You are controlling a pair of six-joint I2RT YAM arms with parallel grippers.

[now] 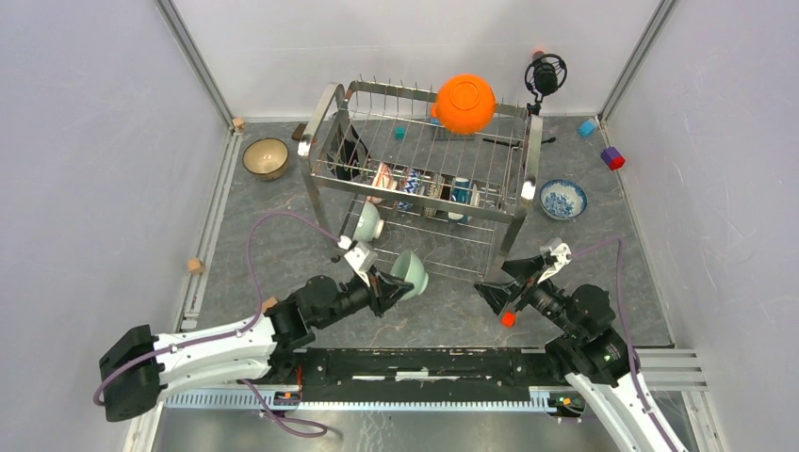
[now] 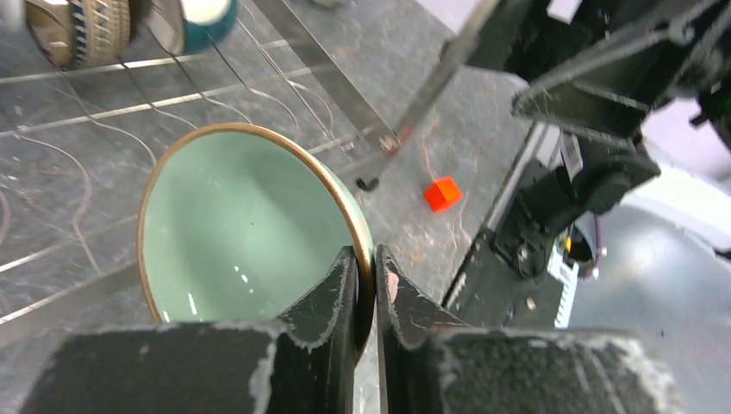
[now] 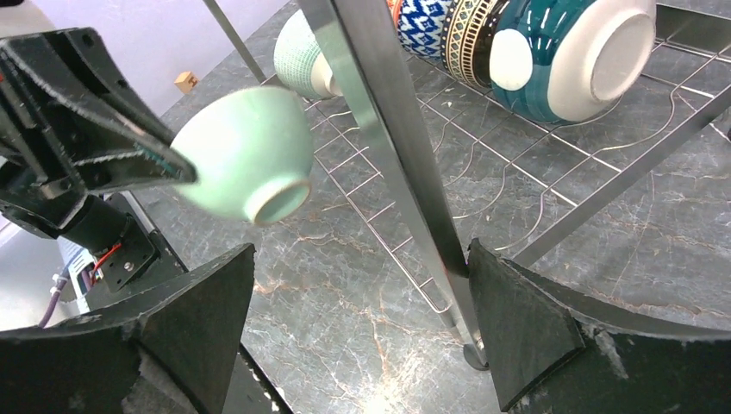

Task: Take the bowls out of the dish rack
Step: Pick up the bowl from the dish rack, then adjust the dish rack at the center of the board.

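The dish rack [image 1: 322, 118] stands mid-table, with an orange bowl [image 1: 464, 103] on its top tier and several patterned bowls [image 1: 424, 188] on edge in the lower tier. My left gripper [image 1: 400, 282] is shut on the rim of a pale green bowl [image 1: 411, 271], held tilted in front of the rack. In the left wrist view its fingers [image 2: 349, 285] pinch that bowl [image 2: 233, 224] at the rim. My right gripper [image 1: 509, 281] is open and holds nothing, close to the rack's front right leg [image 3: 388, 147]. Another light green bowl [image 1: 367, 222] sits in the lower tier.
A brown-gold bowl [image 1: 266, 157] sits on the table left of the rack, a blue-and-white bowl [image 1: 562, 199] to its right. An orange block [image 1: 509, 318] lies by my right gripper. A black microphone [image 1: 545, 75] and coloured blocks [image 1: 612, 157] are at the back right.
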